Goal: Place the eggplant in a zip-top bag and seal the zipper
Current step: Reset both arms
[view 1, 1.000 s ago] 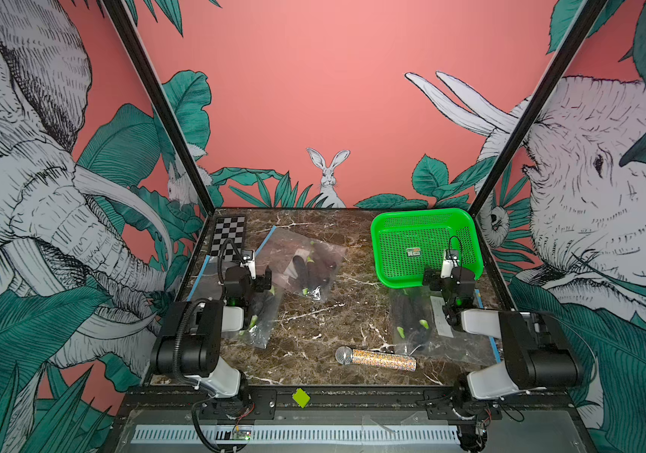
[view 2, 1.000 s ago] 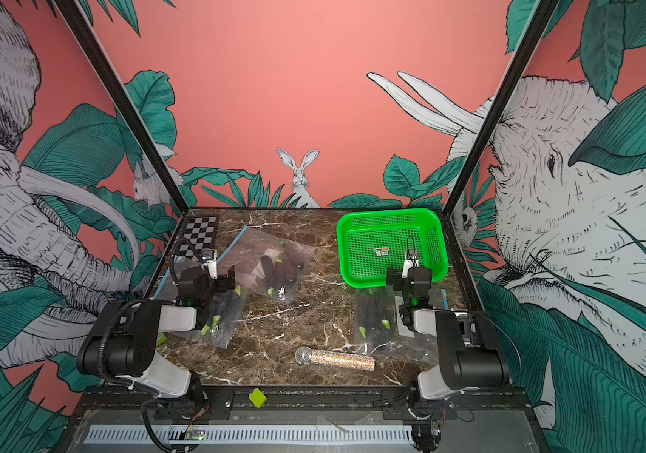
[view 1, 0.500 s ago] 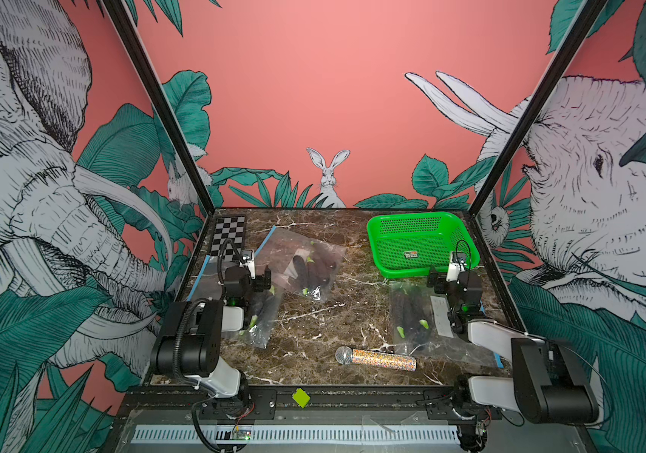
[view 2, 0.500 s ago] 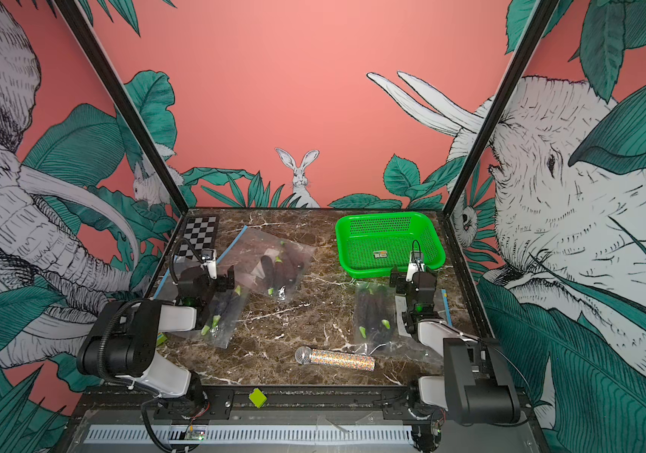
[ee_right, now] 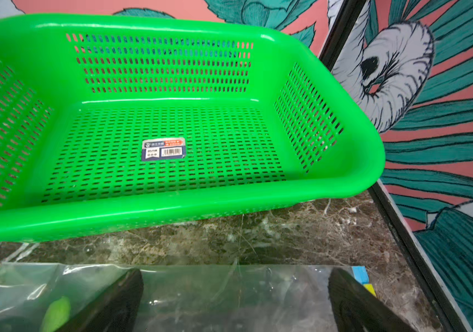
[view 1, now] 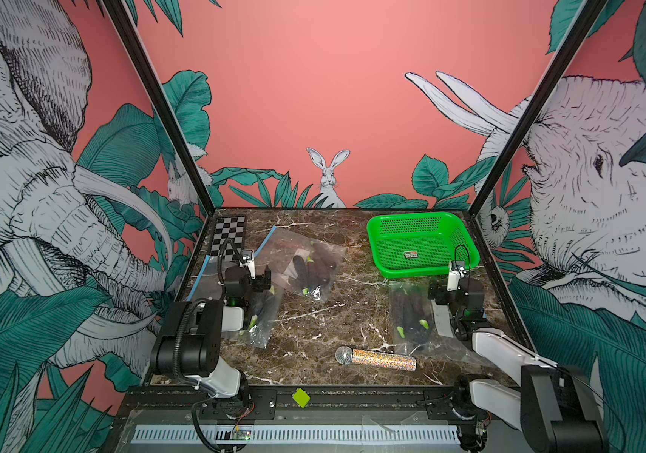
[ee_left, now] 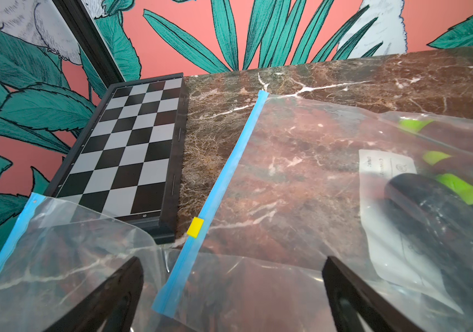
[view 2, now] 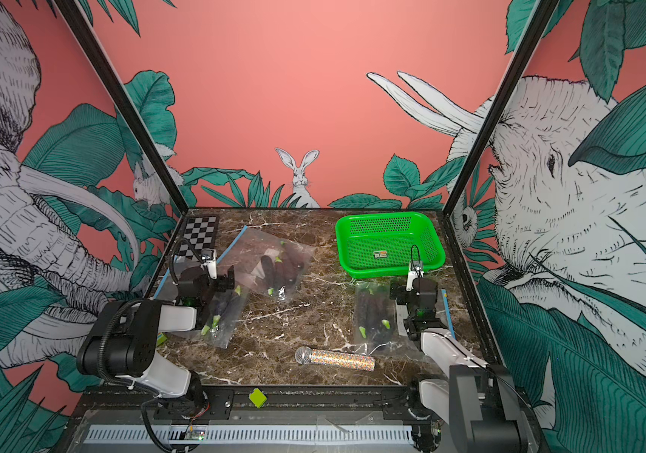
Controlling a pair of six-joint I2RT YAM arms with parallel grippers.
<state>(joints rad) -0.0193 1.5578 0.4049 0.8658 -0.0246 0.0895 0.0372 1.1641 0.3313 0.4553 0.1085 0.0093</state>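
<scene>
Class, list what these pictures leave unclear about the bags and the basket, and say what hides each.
Basket label: print blurred in the right wrist view, too small in both top views.
Bag under the left arm: eggplant count hidden by the arm in both top views.
Right bag's zipper: mostly behind a finger of the right pincer in the right wrist view; sealed or not is unclear.

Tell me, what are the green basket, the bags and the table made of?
Basket: looks like glossy moulded plastic; it shines and has rows of slots. Bags: thin clear plastic film; you can see through them, and they crease. Table: looks like polished brown marble with white veins, maybe only a print.
</scene>
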